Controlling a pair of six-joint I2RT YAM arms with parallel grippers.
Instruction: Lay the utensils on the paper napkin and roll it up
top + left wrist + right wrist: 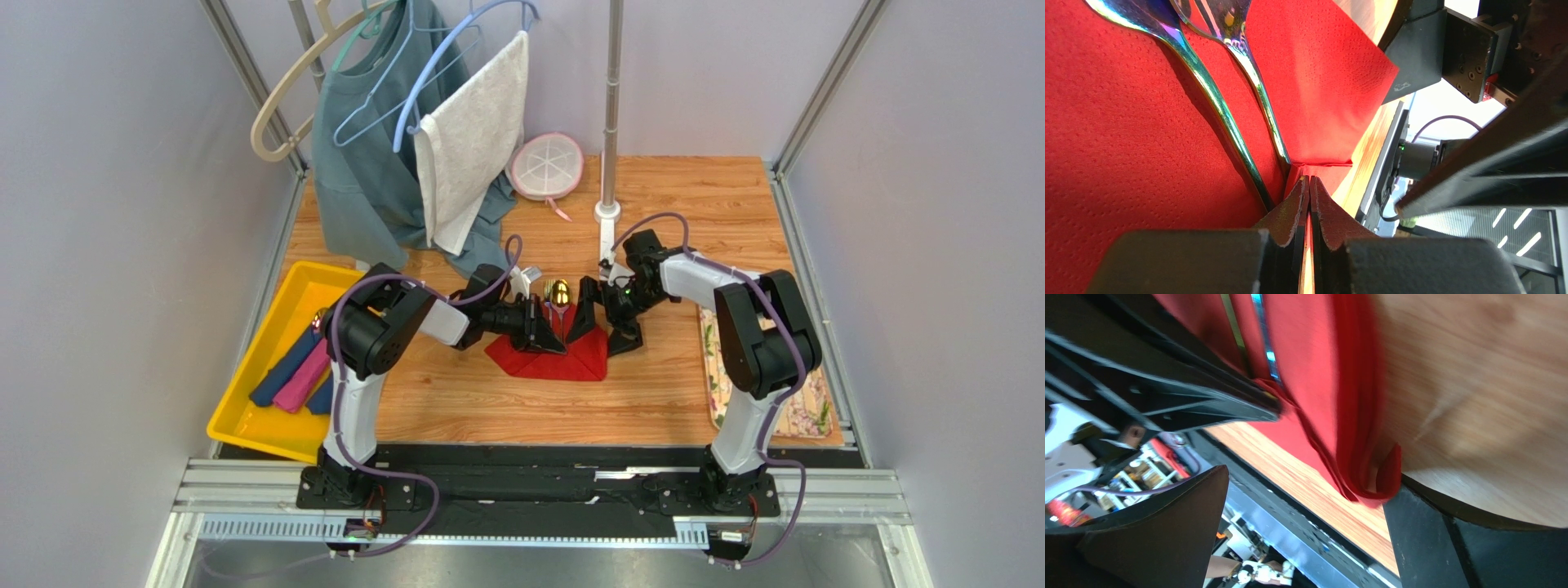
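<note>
Across the wooden table (687,208), seen from above, both arms reach inward and meet at the middle. At the far-left corner a teal shirt (368,184) and a white towel (472,135) hang on hangers. Left side, a yellow tray (301,294) with navy and pink fabric rolls (294,368); right edge, a floral tray (803,410) lying flat.

Centre stage, the red paper napkin (558,358) sits on the wood between the two grippers, partly folded and rumpled. The left gripper (540,325) is at its left side, the right gripper (617,321) at its right.

Only the left wrist camera gives the close detail: the left gripper's fingers (1290,214) are pressed together, and a fold of the napkin (1137,153) looks caught right at their tips, with one flap raised beside them. The right wrist camera shows its own fingers (1444,545) spread wide apart, gripping nothing; the napkin's doubled-over edge (1352,416) lies just beside one finger, and it is blurred there.

The utensils (559,294): from above, a gold spoon-like head and a fork's tines show at the napkin's far edge. Up close, two slim shiny handles (1223,110) lie side by side on the red paper, running down towards the closed fingertips. The right wrist view catches just short lengths of them (1260,331).
</note>
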